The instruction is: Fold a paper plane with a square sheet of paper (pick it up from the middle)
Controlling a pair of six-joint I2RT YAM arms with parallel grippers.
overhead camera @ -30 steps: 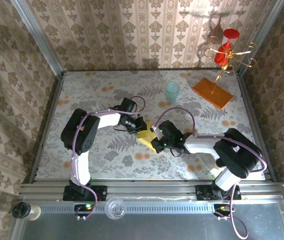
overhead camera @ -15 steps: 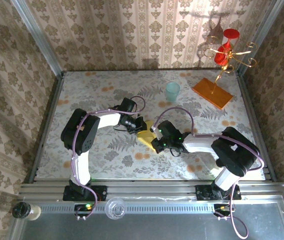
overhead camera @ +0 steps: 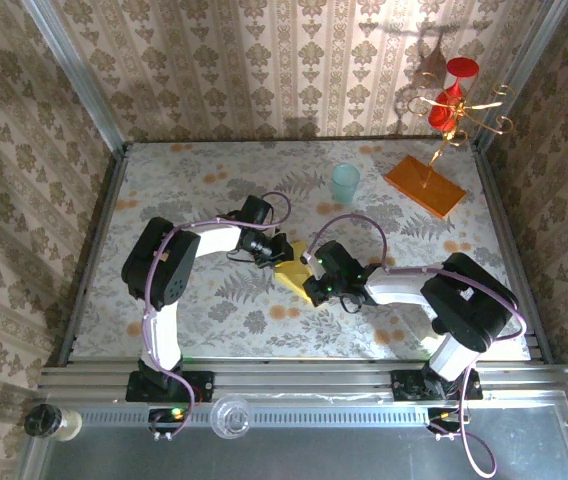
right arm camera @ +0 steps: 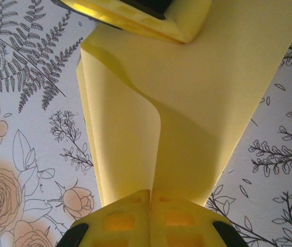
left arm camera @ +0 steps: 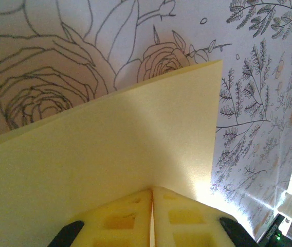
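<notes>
Floral tabletop [overhead camera: 194,180]; thin yellow square sheet of paper [overhead camera: 292,270], part-folded, midway between its left and right edges. Left end effector [left arm camera: 152,193] and right end effector [right arm camera: 150,194] pinch opposite ends: diverging pulls may tear it, slack may skew the crease

Teal cup [overhead camera: 345,184] upright — orange slab [overhead camera: 424,186] right of it.

The left arm [overhead camera: 162,335] and right arm [overhead camera: 400,290] have white links, black joint housings and looping lilac cables [overhead camera: 361,217]; their fingers [right arm camera: 120,218] are pale yellow and pocketed.
</notes>
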